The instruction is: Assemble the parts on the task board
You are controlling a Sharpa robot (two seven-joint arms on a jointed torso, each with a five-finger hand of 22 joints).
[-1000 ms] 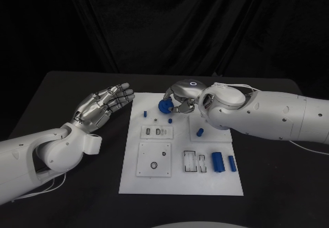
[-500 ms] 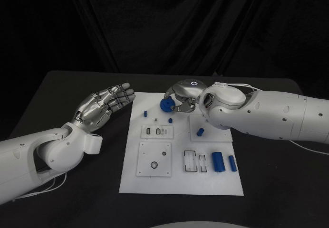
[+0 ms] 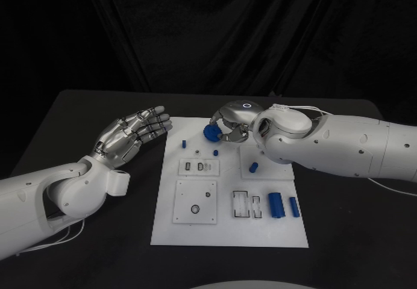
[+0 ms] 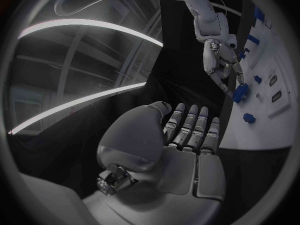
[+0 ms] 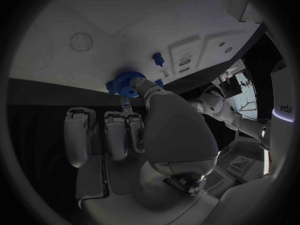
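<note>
Left white arm enters low, its silver many-fingered left hand [image 3: 132, 133] raised palm sideways, fingers [image 4: 190, 126] extended side by side and holding nothing. Right white arm reaches inward; its silver right hand [image 3: 228, 126] (fingers curled) pinches a blue toothed part [image 5: 127, 83].

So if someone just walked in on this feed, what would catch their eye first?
Probably the right hand at the task board's far edge, pinching a blue gear in its fingers. Next, the left hand, open and palm sideways off the board's left side, holding nothing.
</note>
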